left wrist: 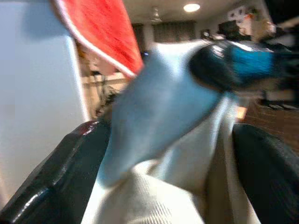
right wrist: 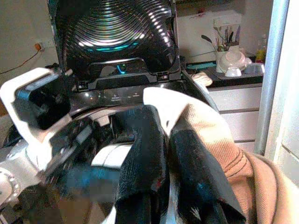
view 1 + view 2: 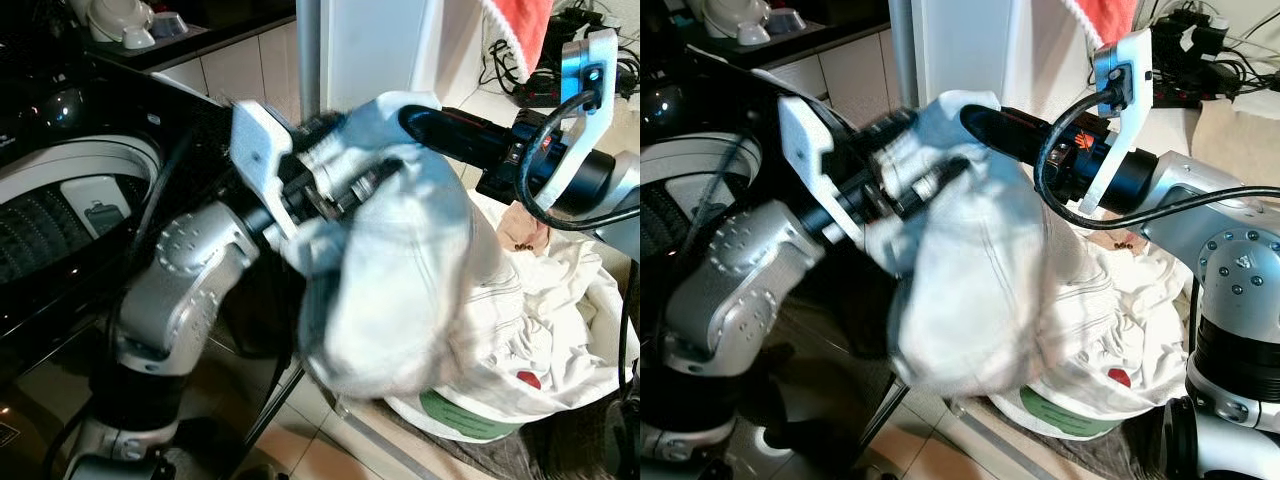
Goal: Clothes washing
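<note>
A bulky white garment point(image 3: 390, 290) hangs in the air between the washing machine point(image 3: 70, 200) on my left and a heap of white laundry point(image 3: 540, 320) on my right. My left gripper point(image 3: 335, 190) is open around the garment's upper left side, and cloth bulges between its black fingers point(image 1: 60, 177). From the right, my right gripper point(image 3: 980, 120) pinches the garment's top edge, with a fold caught between its fingers point(image 2: 140, 172). The image is blurred around the garment.
The top-loading washer has its lid point(image 2: 117, 32) raised and its drum open. A white pillar point(image 3: 370, 50) stands behind the garment. A red towel point(image 3: 520, 30) hangs at the back right, above cables on the floor point(image 3: 520, 85). Dishes sit on a counter point(image 2: 233, 60).
</note>
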